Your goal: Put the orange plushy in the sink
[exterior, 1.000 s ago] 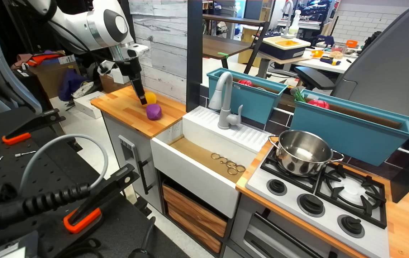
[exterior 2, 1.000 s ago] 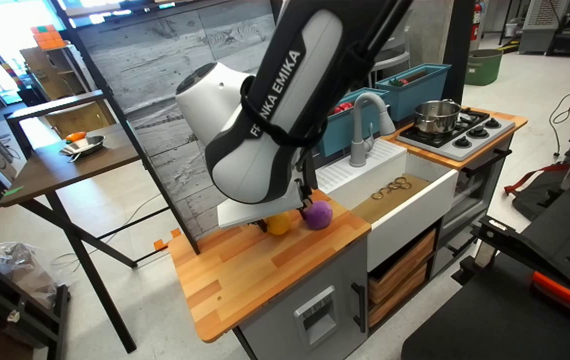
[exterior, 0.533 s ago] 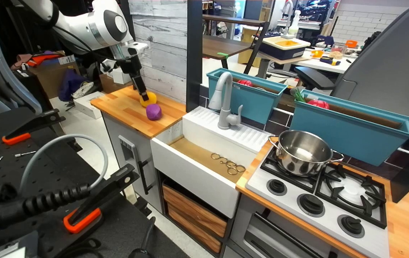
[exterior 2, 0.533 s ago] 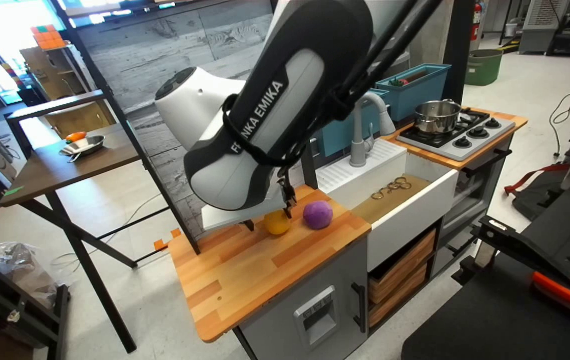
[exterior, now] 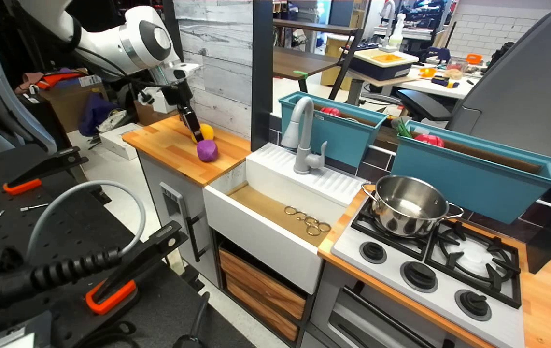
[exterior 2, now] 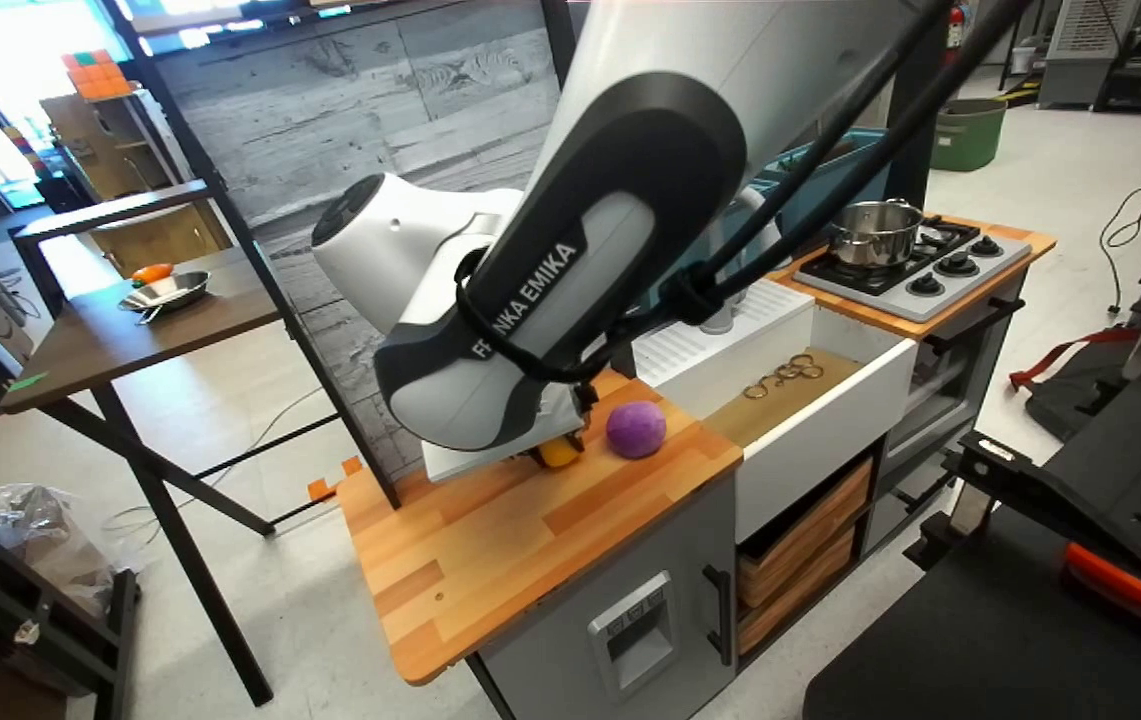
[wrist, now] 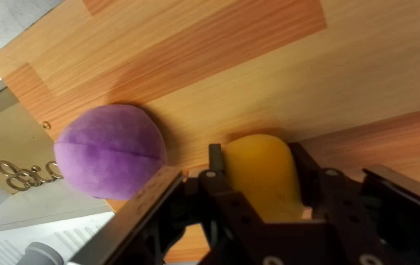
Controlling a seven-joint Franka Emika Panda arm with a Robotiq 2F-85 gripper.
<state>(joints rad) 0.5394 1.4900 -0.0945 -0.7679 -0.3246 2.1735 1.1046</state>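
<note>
The claw [wrist: 257, 156] is angled downward over the tabletop [exterior 2: 490, 540], its two fingers [wrist: 216, 158] closing on opposite sides of the orange toy [wrist: 263, 176]; the toy is not yet gripped. The arm [exterior 2: 665, 140] is sloped down toward the tabletop and bent at the wrist.

Both fingers and the toy between them are recorded clearly in the wrist view. In an exterior view the claw and the upper part of the toy are largely covered by the arm, while a frying pan [exterior 2: 188, 294] on a side table [exterior 2: 130, 345] is taken in there. The tap [exterior: 305, 140] is shown whole in an exterior view.

Toy: yellow-orange, smooth, domed. Position: on the tabletop, nearer the edge along the plank wall [exterior 2: 390, 130] than the front edge. A purple ball [wrist: 110, 151] is set between it and the sink-side edge, bare wood being seen between ball and claw in the wrist view. Past that edge the sink [exterior: 261, 241] is found, with metal rings [exterior: 310, 220] laid on its tan floor.
</note>
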